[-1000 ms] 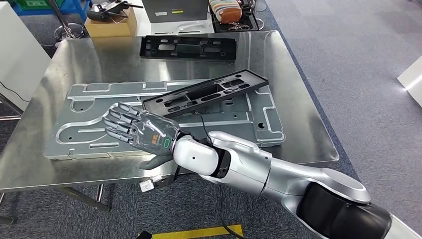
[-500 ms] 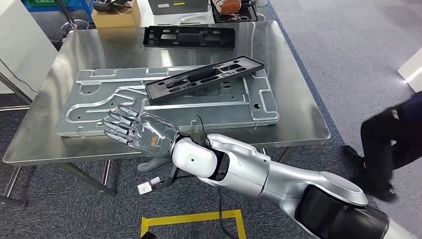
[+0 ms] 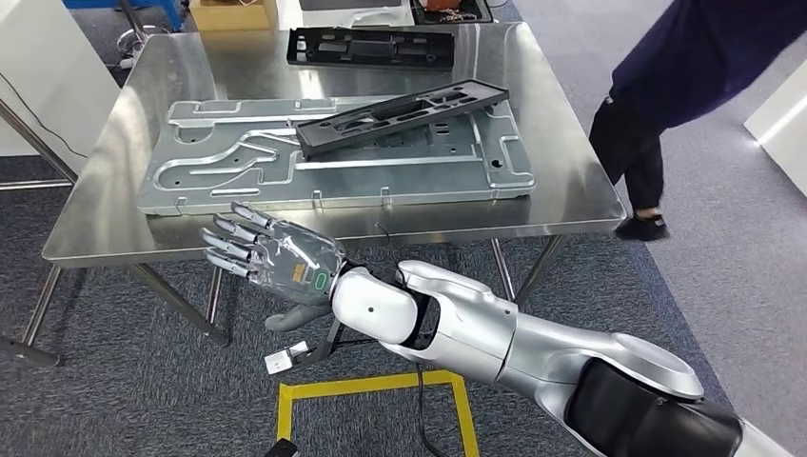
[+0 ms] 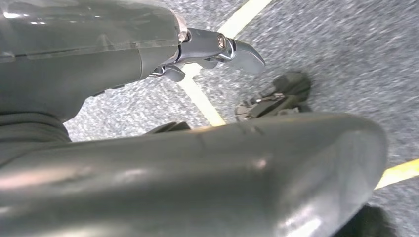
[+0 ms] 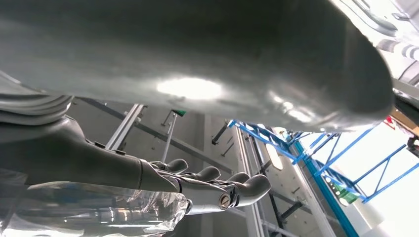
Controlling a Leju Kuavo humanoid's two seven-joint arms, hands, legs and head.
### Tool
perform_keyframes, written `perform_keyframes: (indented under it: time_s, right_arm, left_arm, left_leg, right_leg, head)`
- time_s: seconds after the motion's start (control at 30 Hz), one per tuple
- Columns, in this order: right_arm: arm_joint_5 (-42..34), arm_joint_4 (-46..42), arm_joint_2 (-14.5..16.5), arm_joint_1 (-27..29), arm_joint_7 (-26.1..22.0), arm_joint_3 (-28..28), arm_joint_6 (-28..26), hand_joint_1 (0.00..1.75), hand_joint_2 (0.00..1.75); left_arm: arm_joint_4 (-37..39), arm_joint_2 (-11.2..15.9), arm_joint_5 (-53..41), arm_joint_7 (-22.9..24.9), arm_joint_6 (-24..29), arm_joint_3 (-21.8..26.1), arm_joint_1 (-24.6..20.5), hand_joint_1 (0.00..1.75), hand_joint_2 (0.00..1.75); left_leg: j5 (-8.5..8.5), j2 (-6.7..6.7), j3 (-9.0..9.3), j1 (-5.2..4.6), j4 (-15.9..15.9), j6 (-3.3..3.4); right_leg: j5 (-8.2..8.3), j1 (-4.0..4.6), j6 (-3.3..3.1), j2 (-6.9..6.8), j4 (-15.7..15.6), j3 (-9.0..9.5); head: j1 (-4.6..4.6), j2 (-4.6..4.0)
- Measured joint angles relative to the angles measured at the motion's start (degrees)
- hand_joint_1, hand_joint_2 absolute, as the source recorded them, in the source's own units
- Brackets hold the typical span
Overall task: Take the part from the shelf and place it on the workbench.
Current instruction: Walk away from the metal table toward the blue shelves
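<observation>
A long black plastic part (image 3: pixel 400 116) lies slanted on a large grey metal plate (image 3: pixel 238 167) on the steel workbench (image 3: pixel 563 143). A second black part (image 3: pixel 371 46) lies near the far edge. My right hand (image 3: pixel 271 262) hangs in front of the near table edge, below it in the picture, fingers spread and holding nothing. The right wrist view shows its fingers (image 5: pixel 212 190) stretched out and bare. In the left wrist view my left hand (image 4: pixel 123 59) hangs over grey carpet with its fingers (image 4: pixel 227 48) extended and nothing in them.
A person (image 3: pixel 685 76) in dark clothes stands at the table's right side. Yellow floor tape (image 3: pixel 371 388) marks the carpet below my arm. A cardboard box (image 3: pixel 233 11) sits beyond the table and a white cabinet (image 3: pixel 38 67) stands at the left.
The camera has backed away, so the table sits farther off and my right hand is now off its near edge. A person has walked in from the right.
</observation>
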Motion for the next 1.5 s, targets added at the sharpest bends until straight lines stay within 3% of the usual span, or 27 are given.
perform_keyframes:
  time_s: [0.07, 0.13, 0.17, 0.23, 0.3, 0.33, 0.37, 0.43, 0.5, 0.57, 0.6, 0.67, 0.73, 0.8, 0.83, 0.9, 0.93, 1.0, 1.07, 1.1, 1.17, 1.2, 1.27, 1.33, 1.37, 1.43, 1.5]
  right_arm:
    - [0.0, 0.0, 0.2, -0.1, 0.0, -0.2, 0.0, 0.0, 0.0]
    - [0.0, 0.1, 0.4, 0.0, 0.0, -0.3, 0.0, 0.0, 0.0]
    - [0.0, 0.2, 0.4, 0.1, 0.0, -0.3, -0.1, 0.0, 0.0]
    - [0.0, 0.5, 0.5, 0.5, -0.1, -0.3, -0.1, 0.0, 0.0]
    - [0.0, 0.8, 0.6, 0.9, -0.3, -0.3, -0.2, 0.0, 0.0]
    - [0.0, 1.0, 0.7, 1.1, -0.3, -0.3, -0.3, 0.0, 0.0]
    - [0.0, 1.1, 0.7, 1.3, -0.4, -0.3, -0.4, 0.0, 0.0]
    - [0.0, 1.4, 0.8, 1.8, -0.6, -0.3, -0.6, 0.0, 0.0]
    - [0.0, 1.7, 0.9, 2.1, -0.6, -0.4, -0.8, 0.0, 0.0]
    - [0.0, 1.9, 1.2, 2.3, -0.6, -0.7, -1.0, 0.0, 0.0]
    - [-0.1, 2.0, 1.3, 2.3, -0.6, -0.8, -1.2, 0.0, 0.0]
    - [-0.3, 2.4, 1.4, 2.7, -0.6, -0.9, -1.6, 0.0, 0.0]
    - [-1.9, 3.0, 1.4, 3.5, -0.8, -1.3, -1.8, 0.0, 0.0]
    - [-5.7, 4.8, 1.4, 5.0, -1.2, -2.4, -2.5, 0.0, 0.0]
    - [-8.2, 6.4, 1.5, 6.1, -1.6, -3.1, -3.0, 0.0, 0.0]
    - [-14.2, 12.8, 2.1, 9.1, -3.3, -5.2, -4.9, 0.0, 0.0]
    - [-17.3, 16.9, 2.6, 10.8, -4.3, -6.5, -5.7, 0.0, 0.0]
    - [-23.5, 26.4, 3.8, 14.3, -5.4, -10.1, -6.7, 0.0, 0.0]
    - [-28.9, 34.9, 4.6, 17.9, -3.7, -14.4, -6.0, 0.0, 0.0]
    - [-31.3, 38.6, 5.0, 19.8, -2.1, -16.7, -4.9, 0.0, 0.0]
    - [-35.4, 44.5, 5.3, 24.1, -0.1, -20.8, -2.6, 0.0, 0.0]
    - [-37.1, 47.0, 5.0, 26.4, 0.2, -22.7, -1.9, 0.0, 0.0]
    - [-40.9, 51.1, 4.1, 30.8, 0.2, -26.5, -1.4, 0.0, 0.0]
    - [-45.4, 54.6, 3.1, 34.4, 2.0, -31.0, -0.5, 0.0, 0.0]
    - [-47.5, 56.1, 2.7, 35.8, 3.4, -33.4, 0.1, 0.0, 0.0]
    - [-50.5, 58.1, 2.3, 38.1, 6.2, -37.6, 1.4, 0.0, 0.0]
    - [-51.9, 59.4, 2.1, 39.7, 8.3, -41.0, 2.4, 0.0, 0.0]
  left_arm:
    - [0.0, 0.0, -0.1, 0.0, 0.0, 0.0, -0.1, 0.0, 0.0]
    - [0.0, 0.0, -0.1, 0.1, 0.0, 0.0, -0.1, 0.0, 0.0]
    - [0.0, 0.0, -0.1, 0.1, 0.0, 0.0, -0.1, 0.0, 0.0]
    - [0.0, 0.0, -0.1, 0.2, 0.0, 0.0, 0.1, 0.0, 0.0]
    - [0.0, 0.0, -0.1, 0.3, 0.0, 0.0, 0.1, 0.0, 0.0]
    - [0.0, 0.0, -0.1, 0.3, 0.0, 0.0, 0.1, 0.0, 0.0]
    - [0.0, 0.1, -0.1, 0.3, 0.0, 0.0, 0.0, 0.0, 0.0]
    - [0.0, 0.1, -0.1, 0.4, 0.0, 0.0, 0.0, 0.0, 0.0]
    - [0.0, 0.2, -0.1, 0.4, 0.0, -0.1, -0.2, 0.0, 0.0]
    - [0.0, 0.3, 0.0, 0.4, 0.0, -0.1, -0.4, 0.0, 0.0]
    - [-0.1, 0.3, 0.0, 0.3, 0.0, -0.1, -0.4, 0.0, 0.0]
    - [-0.1, 0.3, 0.1, 0.3, 0.0, -0.1, -0.4, 0.0, 0.0]
    - [-0.1, 0.3, 0.4, 0.3, 0.0, 0.0, -0.3, 0.0, 0.0]
    - [-0.1, 0.3, 0.8, 0.3, 0.0, 0.0, -0.3, 0.0, 0.0]
    - [-0.1, 0.3, 1.0, 0.3, 0.0, 0.0, -0.3, 0.0, 0.0]
    - [-0.1, 0.3, 1.4, 0.3, 0.1, 0.0, -0.3, 0.0, 0.0]
    - [-0.1, 0.3, 1.6, 0.3, 0.1, 0.0, -0.3, 0.0, 0.0]
    - [-0.1, 0.3, 2.0, 0.2, 0.2, 0.0, -0.2, 0.0, 0.0]
    - [-0.1, 0.2, 2.3, 0.2, 0.1, 0.1, 0.0, 0.0, 0.0]
    - [-0.1, 0.3, 2.4, 0.2, 0.0, 0.1, 0.1, 0.0, 0.0]
    - [-0.1, 0.4, 2.6, 0.2, -0.1, 0.3, 0.4, 0.0, 0.0]
    - [-0.1, 0.4, 2.6, 0.2, 0.0, 0.4, 0.6, 0.0, 0.0]
    - [-0.1, 0.4, 2.6, 0.3, 0.3, 0.5, 1.0, 0.0, 0.0]
    - [-0.1, 0.4, 2.7, 0.4, 0.5, 0.5, 1.4, 0.0, 0.0]
    - [-0.1, 0.4, 2.7, 0.5, 0.6, 0.5, 1.5, 0.0, 0.0]
    - [-0.1, 0.5, 2.7, 0.6, 0.5, 0.5, 1.6, 0.0, 0.0]
    - [-0.1, 0.7, 2.5, 0.8, 0.4, 0.5, 1.4, 0.0, 0.0]
  left_leg:
    - [1.48, 0.0, -0.52, 0.17, -0.5, -0.51]
    - [2.96, 0.0, -0.84, 0.53, -1.5, -1.25]
    - [2.53, -0.03, -1.12, 0.64, -1.5, -1.59]
    - [-2.16, -0.07, -2.12, 0.77, 1.4, -2.07]
    - [-8.16, -0.09, -3.19, 0.97, 8.4, -2.55]
    - [-9.27, -0.08, -3.32, 1.08, 11.9, -2.84]
    - [-8.85, -0.08, -2.99, 1.2, 14.4, -3.12]
    - [-5.5, -0.06, -0.01, 1.55, 14.2, -3.72]
    - [-5.97, -0.12, 6.19, 1.82, 6.9, -4.11]
    - [-9.05, -0.24, 10.53, 1.68, 0.5, -3.29]
    - [-9.64, -0.28, 11.13, 1.43, -0.8, -2.58]
    - [-8.66, -0.07, 10.25, 1.43, -0.8, -1.23]
    - [-7.08, 0.22, 8.89, 1.49, -0.9, -0.24]
    - [-5.38, 0.29, 6.92, 1.43, -0.9, 0.17]
    - [-4.55, 0.28, 5.85, 1.39, -0.8, 0.2]
    - [-2.96, 0.26, 3.77, 1.34, -0.8, 0.11]
    - [-2.21, 0.23, 2.81, 1.3, -0.8, 0.03]
    - [-0.84, 0.0, 1.38, 1.17, -0.8, -0.25]
    - [0.41, -0.17, 0.78, 1.09, -0.9, -0.84]
    - [1.07, -0.16, 0.7, 1.11, -1.2, -1.23]
    - [1.77, -0.08, 0.47, 1.22, -1.9, -1.91]
    - [0.57, -0.05, 0.06, 1.24, -1.4, -2.11]
    - [-5.17, -0.01, -1.36, 1.28, 3.0, -2.27]
    - [-10.42, -0.01, -2.53, 1.29, 10.5, -2.44]
    - [-10.84, -0.01, -2.44, 1.29, 13.5, -2.51]
    - [-8.06, -0.01, 0.08, 1.27, 14.8, -2.5]
    - [-6.76, -0.02, 6.42, 1.15, 8.6, -2.21]
  right_leg:
    - [-2.02, 0.58, -0.57, 0.07, -6.8, 4.22]
    - [-1.22, 0.8, -0.74, -0.07, -9.1, 4.43]
    - [-0.2, 0.75, -1.01, -0.21, -9.7, 3.98]
    - [1.73, 0.4, -1.41, -0.51, -10.5, 2.75]
    - [3.34, 0.4, -1.6, -0.6, -10.4, 0.91]
    - [4.13, 0.38, -1.53, -0.66, -10.3, -0.11]
    - [4.91, 0.32, -1.39, -0.74, -10.2, -1.23]
    - [6.34, 0.05, -0.94, -0.83, -9.5, -3.69]
    - [7.43, -0.11, -0.24, -0.75, -8.2, -5.89]
    - [8.38, 0.0, 0.46, -0.69, -7.4, -6.95]
    - [8.91, 0.04, 0.77, -0.69, -7.4, -7.12]
    - [8.94, -0.17, 1.42, -0.63, -7.3, -7.49]
    - [4.71, -0.47, 2.01, -0.46, -4.5, -8.75]
    - [-1.52, -0.58, 2.4, -0.31, 2.5, -10.45]
    - [-3.06, -0.59, 2.51, -0.24, 6.2, -10.95]
    - [-1.73, -0.61, 2.46, -0.17, 9.7, -9.86]
    - [-0.1, -0.59, 2.26, -0.15, 8.6, -7.94]
    - [0.6, -0.29, 1.4, -0.16, 1.3, -1.1]
    - [-1.74, 0.11, 0.68, -0.25, -7.0, 5.14]
    - [-2.43, 0.29, 0.49, -0.26, -9.5, 6.64]
    - [-1.42, 0.21, 0.08, -0.34, -10.6, 6.28]
    - [-0.61, 0.1, -0.29, -0.48, -10.9, 5.74]
    - [0.95, -0.03, -0.9, -0.81, -11.1, 4.28]
    - [2.34, 0.14, -1.15, -0.93, -11.0, 2.4]
    - [3.06, 0.23, -1.16, -0.95, -10.8, 1.3]
    - [4.42, 0.33, -1.02, -0.91, -10.1, -1.13]
    - [5.47, 0.38, -0.64, -0.71, -9.1, -3.31]
  head:
    - [0.0, 0.0]
    - [0.01, 0.0]
    - [0.01, 0.0]
    - [0.01, 0.0]
    - [0.01, 0.0]
    - [0.01, 0.0]
    - [0.01, 0.0]
    - [0.0, 0.0]
    - [-0.01, 0.0]
    - [0.0, 0.0]
    - [0.01, 0.0]
    - [0.01, 0.0]
    - [0.01, 0.0]
    - [0.01, 0.0]
    - [0.01, 0.0]
    - [0.01, 0.0]
    - [0.01, 0.0]
    - [0.01, 0.0]
    - [-0.01, 0.0]
    - [-0.01, 0.0]
    - [0.0, 0.0]
    - [0.0, 0.0]
    - [-0.01, 0.0]
    - [-0.01, 0.0]
    - [-0.01, 0.0]
    - [-0.01, 0.0]
    - [-0.02, 0.0]
